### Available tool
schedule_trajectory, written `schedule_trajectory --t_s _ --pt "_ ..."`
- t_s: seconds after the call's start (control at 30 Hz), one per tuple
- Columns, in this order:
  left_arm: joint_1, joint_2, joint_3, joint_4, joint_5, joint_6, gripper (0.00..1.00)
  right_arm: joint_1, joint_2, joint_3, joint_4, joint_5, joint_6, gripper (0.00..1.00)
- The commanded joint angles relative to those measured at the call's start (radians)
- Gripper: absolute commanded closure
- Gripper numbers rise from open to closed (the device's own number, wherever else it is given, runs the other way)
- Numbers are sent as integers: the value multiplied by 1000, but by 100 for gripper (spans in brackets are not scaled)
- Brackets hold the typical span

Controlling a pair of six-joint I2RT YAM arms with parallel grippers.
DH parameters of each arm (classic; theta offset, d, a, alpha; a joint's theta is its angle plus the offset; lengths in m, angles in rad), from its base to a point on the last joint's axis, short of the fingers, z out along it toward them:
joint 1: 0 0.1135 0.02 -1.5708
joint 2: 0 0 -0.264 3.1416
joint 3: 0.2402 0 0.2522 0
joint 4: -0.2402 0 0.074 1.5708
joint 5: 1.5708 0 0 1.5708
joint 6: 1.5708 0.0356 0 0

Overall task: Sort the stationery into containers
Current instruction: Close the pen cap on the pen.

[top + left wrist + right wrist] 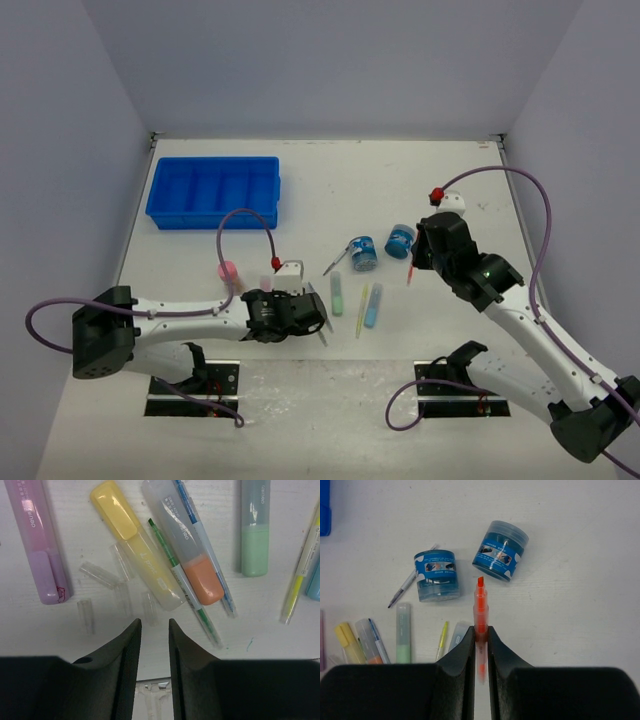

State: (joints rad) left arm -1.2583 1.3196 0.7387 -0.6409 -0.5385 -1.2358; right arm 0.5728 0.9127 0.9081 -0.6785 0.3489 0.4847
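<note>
My right gripper [480, 630] is clamped on the orange pen [480, 605]. The jaws sit across the barrel, and the bare chisel tip points away from the wrist towards the two tubs [436, 575].

I judge the pen light, stiff and slick. It is a thin plastic barrel that could swivel or slip in a two-finger pinch, so mid-barrel is the place to take it. The present hold looks close to that. The uncapped tip would likely mark whatever it touches, so I want it off the table [580, 580] and off the tray walls.

The pen is bright orange-red, slim and slightly translucent, and its lower end is blurred inside the grip. It hangs over the right side of the table, near the tubs and well apart from the tray [215, 160] at the far left.

My left gripper [154, 622] holds nothing. Its jaws stand a narrow gap apart over the markers [135, 555], nearest the yellow one.
</note>
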Motion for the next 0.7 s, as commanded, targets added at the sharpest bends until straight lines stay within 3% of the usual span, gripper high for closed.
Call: schedule_trajectory --t_s 0.0,0.67 --pt "-4 47 6 66 -28 4 70 -4 2 0 33 -4 -14 100" --pt "-4 115 -18 98 -17 12 75 -4 6 2 33 -30 -20 100"
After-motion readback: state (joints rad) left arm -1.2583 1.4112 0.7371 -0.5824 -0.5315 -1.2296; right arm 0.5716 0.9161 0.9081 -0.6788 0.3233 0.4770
